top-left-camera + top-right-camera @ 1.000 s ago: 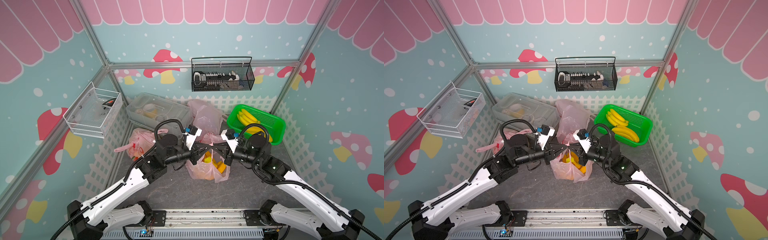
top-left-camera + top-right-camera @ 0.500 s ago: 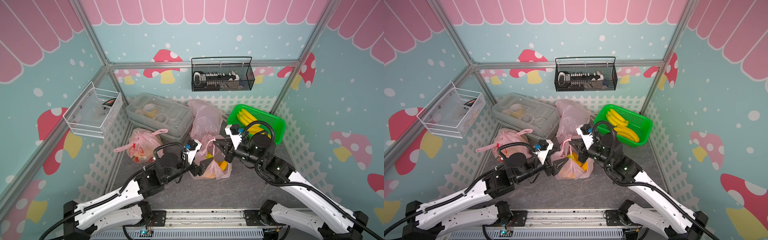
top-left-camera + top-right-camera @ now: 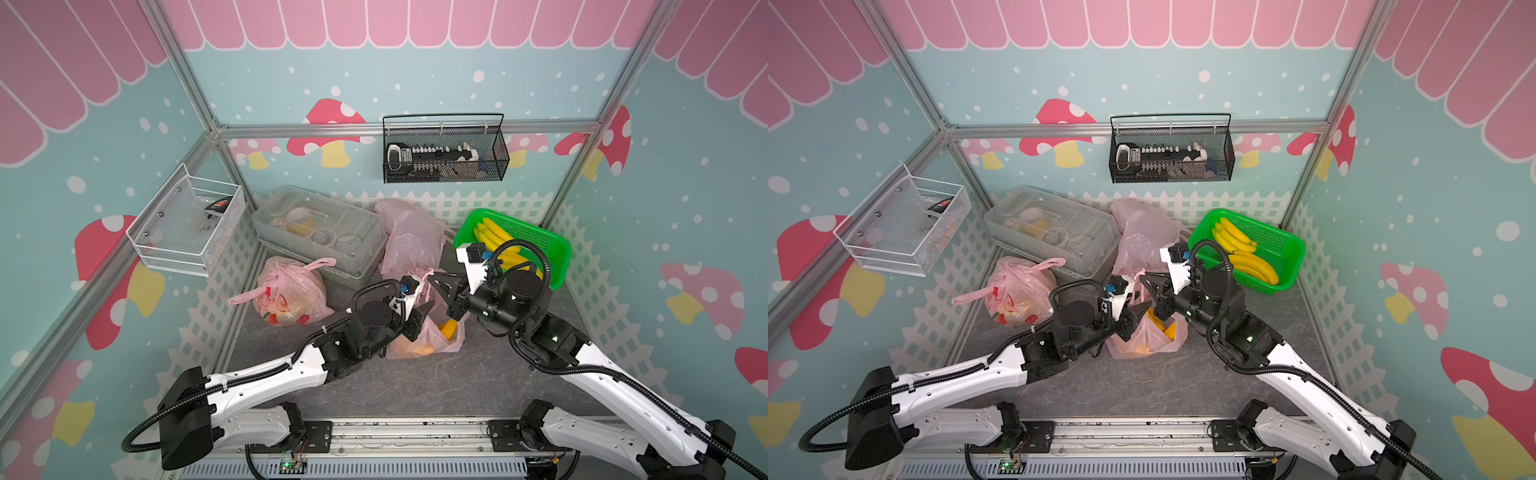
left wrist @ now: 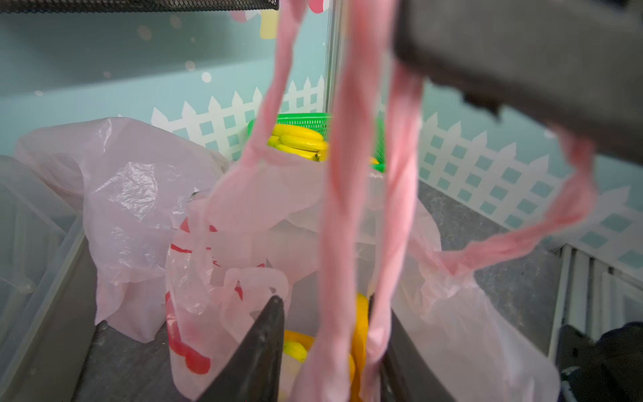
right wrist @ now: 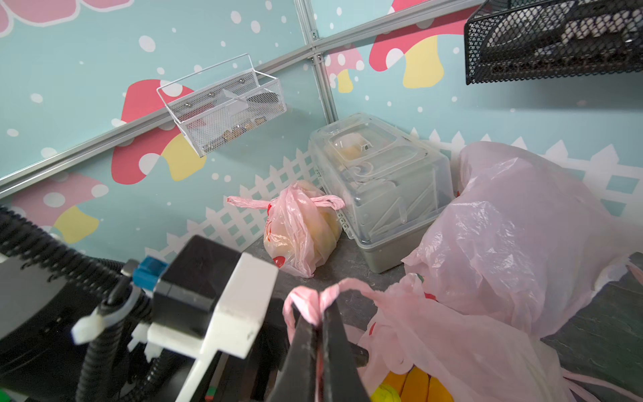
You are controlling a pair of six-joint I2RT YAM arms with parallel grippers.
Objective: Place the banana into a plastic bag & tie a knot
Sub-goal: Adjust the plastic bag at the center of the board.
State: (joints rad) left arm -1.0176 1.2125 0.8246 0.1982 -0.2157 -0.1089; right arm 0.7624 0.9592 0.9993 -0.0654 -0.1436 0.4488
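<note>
- The banana [image 3: 448, 328] is already in the pink plastic bag [image 3: 432, 345], which sits on the grey floor between my two arms. In the right wrist view I see yellow fruit [image 5: 417, 384] low in the open mouth.
- I judge the loading done and the knot not yet made. No knot shows anywhere on the handles [image 4: 342, 174].
- The right gripper [image 5: 318, 323] has its jaws pressed together on one handle loop [image 5: 313, 296] and holds it up above the bag.
- The left gripper [image 3: 423, 311] sits low at the bag's mouth. In the left wrist view its jaws stand apart and pink handle strands hang down between them. One strand lies against a finger, but I see no pinch.
- Another handle loop [image 4: 556, 222] droops loose to the side, held by neither gripper.
- What is left, as I read it: gather both handles, cross them, pull one through and draw it tight.
- A tied bag [image 3: 291, 291] lies near the clear lidded box [image 3: 320, 232], well apart from my work. More bananas sit in the green basket [image 3: 555, 249] behind the right arm.
</note>
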